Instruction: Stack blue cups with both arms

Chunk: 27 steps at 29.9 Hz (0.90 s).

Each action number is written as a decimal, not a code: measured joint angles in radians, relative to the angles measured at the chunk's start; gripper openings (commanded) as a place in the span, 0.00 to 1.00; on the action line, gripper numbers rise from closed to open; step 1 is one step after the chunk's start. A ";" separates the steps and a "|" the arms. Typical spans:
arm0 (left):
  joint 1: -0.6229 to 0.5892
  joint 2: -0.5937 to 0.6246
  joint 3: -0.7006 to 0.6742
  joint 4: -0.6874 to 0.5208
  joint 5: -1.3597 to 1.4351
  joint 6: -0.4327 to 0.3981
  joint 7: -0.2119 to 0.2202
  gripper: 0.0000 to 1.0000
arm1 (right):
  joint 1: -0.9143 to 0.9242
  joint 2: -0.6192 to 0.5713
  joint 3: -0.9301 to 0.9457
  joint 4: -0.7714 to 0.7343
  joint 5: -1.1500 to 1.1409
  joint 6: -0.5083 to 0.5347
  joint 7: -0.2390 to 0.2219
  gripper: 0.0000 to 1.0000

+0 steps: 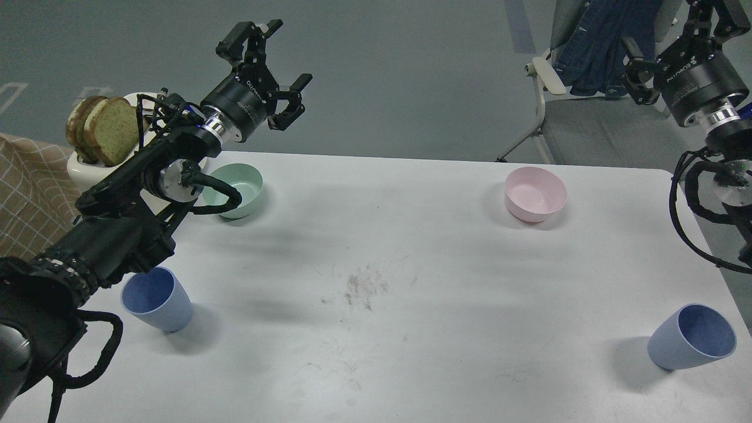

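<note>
Two matte periwinkle tumblers (157, 299) (692, 337) stand well apart, one per side; left gripper (281, 61) gapes empty aloft, right gripper (675, 53) open and empty too

A white table (411, 247) is carrying two blue cups, the left cup (157, 299) and the right cup (693, 338), standing upright and well apart. A mint-green bowl (239, 189), a pink bowl (535, 194) and a toaster (82, 167) are sitting along its far edge.

Lighting: even, bright, overhead. Soft shadows fall between my blue cups (157, 299) on the table (411, 282). Focus sharp; cups lean outward at edges
</note>
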 measured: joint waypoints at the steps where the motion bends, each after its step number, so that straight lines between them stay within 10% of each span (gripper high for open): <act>1: 0.000 -0.001 0.000 0.000 0.000 0.000 -0.001 0.98 | 0.000 0.000 0.000 0.000 -0.001 0.000 0.000 1.00; 27: -0.003 -0.003 -0.005 0.003 -0.003 0.047 -0.005 0.98 | -0.003 0.021 -0.013 -0.046 -0.018 0.000 0.000 1.00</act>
